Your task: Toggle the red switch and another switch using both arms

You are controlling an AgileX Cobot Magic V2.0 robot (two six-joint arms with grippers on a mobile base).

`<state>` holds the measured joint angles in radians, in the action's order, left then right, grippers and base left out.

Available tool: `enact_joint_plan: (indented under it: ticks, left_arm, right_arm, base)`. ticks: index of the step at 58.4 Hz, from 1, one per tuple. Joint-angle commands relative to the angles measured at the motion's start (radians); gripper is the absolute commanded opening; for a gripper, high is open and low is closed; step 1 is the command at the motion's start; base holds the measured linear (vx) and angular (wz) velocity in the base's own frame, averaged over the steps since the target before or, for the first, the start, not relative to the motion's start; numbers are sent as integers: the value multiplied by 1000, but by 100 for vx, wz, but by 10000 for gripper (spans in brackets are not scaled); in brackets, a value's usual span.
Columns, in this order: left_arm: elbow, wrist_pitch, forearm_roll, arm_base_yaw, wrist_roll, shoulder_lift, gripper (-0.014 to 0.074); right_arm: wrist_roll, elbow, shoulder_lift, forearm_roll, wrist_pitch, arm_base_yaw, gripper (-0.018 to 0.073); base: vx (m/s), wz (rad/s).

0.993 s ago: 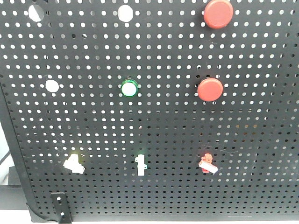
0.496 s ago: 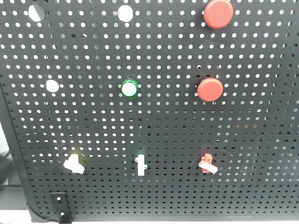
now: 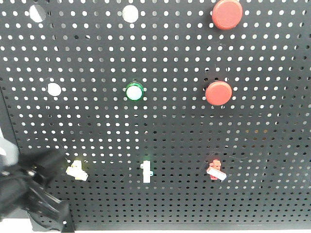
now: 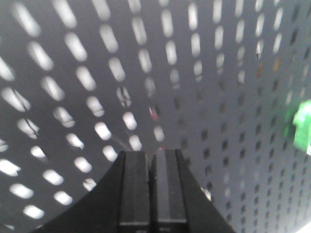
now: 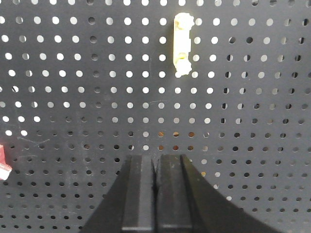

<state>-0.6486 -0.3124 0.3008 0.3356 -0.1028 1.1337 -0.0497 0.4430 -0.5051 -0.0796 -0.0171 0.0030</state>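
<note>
On the black pegboard [image 3: 175, 126], the red switch [image 3: 215, 170] sits low on the right with its white lever angled down-right. Another switch, pale yellow [image 3: 77, 169], sits low on the left. My left gripper [image 3: 54, 161] is a blurred black shape just left of the yellow switch; whether they touch I cannot tell. In the left wrist view the left gripper [image 4: 152, 153] is shut and empty, close to the board. My right gripper [image 5: 156, 158] is also shut and empty, with a pale yellow switch piece [image 5: 182, 46] above it and a red piece [image 5: 2, 164] at the left edge.
An upright white toggle on a green base [image 3: 146, 171] stands between the two switches, and shows as a green blur [image 4: 302, 127]. Two round red push buttons [image 3: 226, 13] [image 3: 218, 92], a green-ringed button [image 3: 134, 91] and white round caps [image 3: 54, 89] sit higher up.
My left arm has come into the front view from the lower left and now sits beside the pale yellow switch. The red switch has not changed.
</note>
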Motion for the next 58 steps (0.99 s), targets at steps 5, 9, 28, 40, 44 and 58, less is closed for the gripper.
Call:
enact_joint_plan:
  ticks: [5, 9, 28, 40, 44, 58]
  left_arm:
    - [-38, -134, -8, 6, -12, 30, 2]
    - [-39, -149, -9, 6, -12, 45, 2]
    - [-38, -112, -11, 2, -11, 73, 2]
    - [-2, -89, -11, 2, -13, 81, 2]
    - [36, -113, -11, 2, -13, 82, 2]
    - [165, -265, -11, 2, -13, 82, 2]
  right_arm:
    - [1, 35, -8, -2, 91, -5, -6]
    - [1, 35, -8, -2, 91, -5, -6]
    - [1, 35, -8, -2, 91, -5, -6]
    - [1, 35, -8, -2, 91, -5, -6]
    - [1, 35, -8, -2, 91, -5, -6]
    - [1, 35, -8, -2, 91, -5, -6]
  base:
    - [0, 0]
    - [0, 0]
    - [0, 0]
    - [0, 0]
    - [0, 0]
    - [0, 0]
